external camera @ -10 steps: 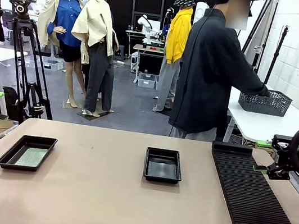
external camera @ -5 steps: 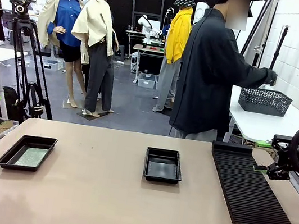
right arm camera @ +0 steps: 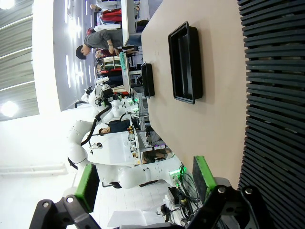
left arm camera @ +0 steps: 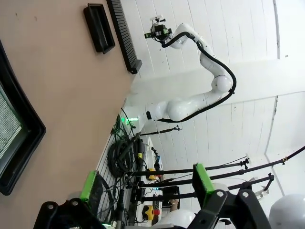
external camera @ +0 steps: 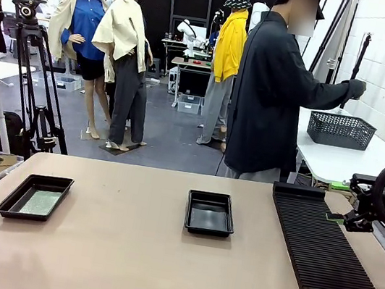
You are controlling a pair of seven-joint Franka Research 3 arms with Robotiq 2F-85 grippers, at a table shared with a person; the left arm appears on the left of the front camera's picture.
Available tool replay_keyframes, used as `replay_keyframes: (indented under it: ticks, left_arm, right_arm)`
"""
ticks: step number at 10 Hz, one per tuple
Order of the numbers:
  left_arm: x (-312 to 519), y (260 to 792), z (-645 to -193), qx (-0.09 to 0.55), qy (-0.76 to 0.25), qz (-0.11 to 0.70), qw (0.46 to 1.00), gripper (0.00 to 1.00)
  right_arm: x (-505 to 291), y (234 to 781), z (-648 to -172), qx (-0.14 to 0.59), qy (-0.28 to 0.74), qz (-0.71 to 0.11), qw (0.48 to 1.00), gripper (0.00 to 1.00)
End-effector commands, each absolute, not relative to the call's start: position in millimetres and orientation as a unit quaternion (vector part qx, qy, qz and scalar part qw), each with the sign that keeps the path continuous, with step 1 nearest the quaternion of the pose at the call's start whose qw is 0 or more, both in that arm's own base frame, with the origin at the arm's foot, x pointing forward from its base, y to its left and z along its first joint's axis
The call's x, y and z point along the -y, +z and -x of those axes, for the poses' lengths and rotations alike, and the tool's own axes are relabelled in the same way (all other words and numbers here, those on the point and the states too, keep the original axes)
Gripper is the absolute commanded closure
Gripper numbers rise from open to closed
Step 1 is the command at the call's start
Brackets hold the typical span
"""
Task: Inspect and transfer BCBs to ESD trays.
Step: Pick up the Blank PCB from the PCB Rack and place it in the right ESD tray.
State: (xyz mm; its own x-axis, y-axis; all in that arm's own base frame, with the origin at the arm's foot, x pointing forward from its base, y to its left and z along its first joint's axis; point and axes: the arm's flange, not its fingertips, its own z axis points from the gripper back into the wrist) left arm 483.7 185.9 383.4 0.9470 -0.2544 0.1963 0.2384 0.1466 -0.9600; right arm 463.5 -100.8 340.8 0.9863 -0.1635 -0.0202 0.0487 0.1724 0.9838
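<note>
One BCB (external camera: 41, 202) lies flat in the left tray (external camera: 10, 205), close to the table's (external camera: 136, 268) left edge. The middle tray (external camera: 213, 196) sits well apart from it and shows a bare black floor. Right of that lies the long rack (external camera: 322, 253). The right gripper (right arm camera: 145, 181) hangs just beside the rack's far right side, fingers spread wide with nothing between them. The left gripper (left arm camera: 147, 183), off the table's left edge, gapes just as wide and holds nothing. Beyond the far edge a person (external camera: 265, 105) is turned aside, one hand (external camera: 357, 88) raised above a basket (external camera: 340, 130).
</note>
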Motion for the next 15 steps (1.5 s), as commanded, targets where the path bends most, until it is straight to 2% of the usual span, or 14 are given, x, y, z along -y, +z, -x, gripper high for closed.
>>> replay_keyframes:
  ticks: [1,7,9,15]
  left_arm:
    - [-190.0,382.0,-484.7,-0.012,-0.186,0.629,0.755,0.0]
    - [-189.3,381.7,-461.6,0.033,-0.078,0.627,0.774,0.0]
    - [-193.8,382.5,-444.2,0.07,-0.02,0.62,0.781,0.0]
    - [-198.9,376.1,-431.5,0.098,0.068,0.629,0.768,0.0]
  right_arm:
    - [98.6,341.3,-460.1,0.046,-0.071,-0.639,0.765,0.0]
    - [98.6,341.3,-460.1,0.046,-0.071,-0.639,0.765,0.0]
    - [98.6,341.3,-460.1,0.046,-0.071,-0.639,0.765,0.0]
    - [98.6,341.3,-460.1,0.046,-0.071,-0.639,0.765,0.0]
